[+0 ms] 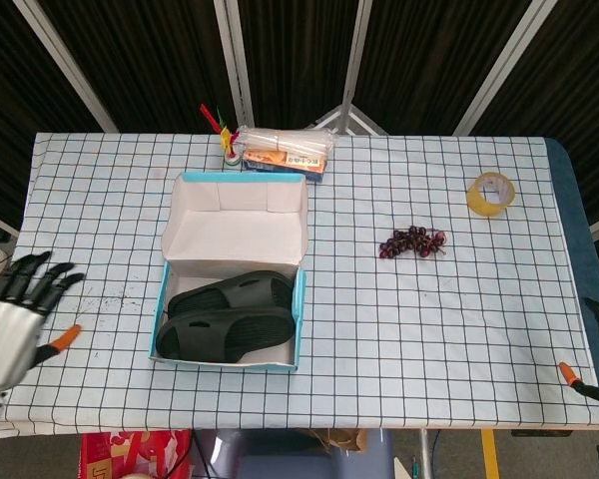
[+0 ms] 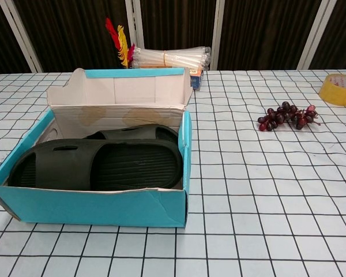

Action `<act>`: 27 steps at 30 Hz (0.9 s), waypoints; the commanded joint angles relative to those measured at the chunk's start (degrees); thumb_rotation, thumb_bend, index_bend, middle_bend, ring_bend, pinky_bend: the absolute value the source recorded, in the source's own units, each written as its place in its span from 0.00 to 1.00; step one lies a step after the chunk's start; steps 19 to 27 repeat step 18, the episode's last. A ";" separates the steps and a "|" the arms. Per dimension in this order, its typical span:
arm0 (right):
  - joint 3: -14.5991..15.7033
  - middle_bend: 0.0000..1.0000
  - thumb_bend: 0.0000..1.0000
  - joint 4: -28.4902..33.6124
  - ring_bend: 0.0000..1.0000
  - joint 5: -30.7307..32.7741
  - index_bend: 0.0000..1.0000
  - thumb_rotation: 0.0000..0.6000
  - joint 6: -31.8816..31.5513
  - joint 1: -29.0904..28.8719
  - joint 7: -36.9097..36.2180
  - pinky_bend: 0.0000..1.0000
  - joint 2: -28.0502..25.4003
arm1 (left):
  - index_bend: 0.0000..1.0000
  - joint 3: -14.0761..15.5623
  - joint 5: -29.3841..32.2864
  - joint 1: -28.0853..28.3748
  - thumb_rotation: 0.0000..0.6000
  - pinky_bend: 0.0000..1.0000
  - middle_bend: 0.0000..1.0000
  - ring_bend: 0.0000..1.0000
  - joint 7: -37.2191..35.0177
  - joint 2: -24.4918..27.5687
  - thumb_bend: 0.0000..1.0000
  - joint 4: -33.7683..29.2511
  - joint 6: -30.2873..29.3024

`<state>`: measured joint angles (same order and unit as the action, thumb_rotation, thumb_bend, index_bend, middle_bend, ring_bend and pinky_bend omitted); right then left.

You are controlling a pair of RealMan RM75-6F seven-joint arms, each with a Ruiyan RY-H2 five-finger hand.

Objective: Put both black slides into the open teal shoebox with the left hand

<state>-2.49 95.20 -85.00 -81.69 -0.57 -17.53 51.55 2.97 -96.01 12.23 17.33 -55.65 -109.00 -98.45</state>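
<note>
Both black slides lie side by side in the open teal shoebox point(image 1: 300, 304), the near slide point(image 1: 225, 333) by the front wall and the far slide point(image 1: 232, 293) behind it. The chest view shows the near slide point(image 2: 98, 164) filling the front of the shoebox point(image 2: 92, 208), with the far slide point(image 2: 139, 133) partly hidden behind it. My left hand point(image 1: 15, 321) hangs at the table's left edge, well clear of the box, fingers spread and holding nothing. Only a sliver of my right hand point(image 1: 591, 371) shows at the far right edge.
The box's white lid point(image 1: 235, 225) lies open toward the back. A bunch of dark grapes point(image 1: 411, 241) and a yellow tape roll point(image 1: 490, 193) sit to the right. A wrapped bundle of sticks point(image 1: 285, 145) and a red-yellow toy point(image 1: 215, 120) stand behind the box.
</note>
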 commanded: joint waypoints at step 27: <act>-1.16 0.11 0.31 -5.89 0.19 -5.98 0.03 1.00 -8.38 -0.20 2.91 0.13 6.36 | 0.14 -3.96 14.95 -8.34 1.00 0.14 0.10 0.02 -14.62 -5.16 0.18 9.14 1.38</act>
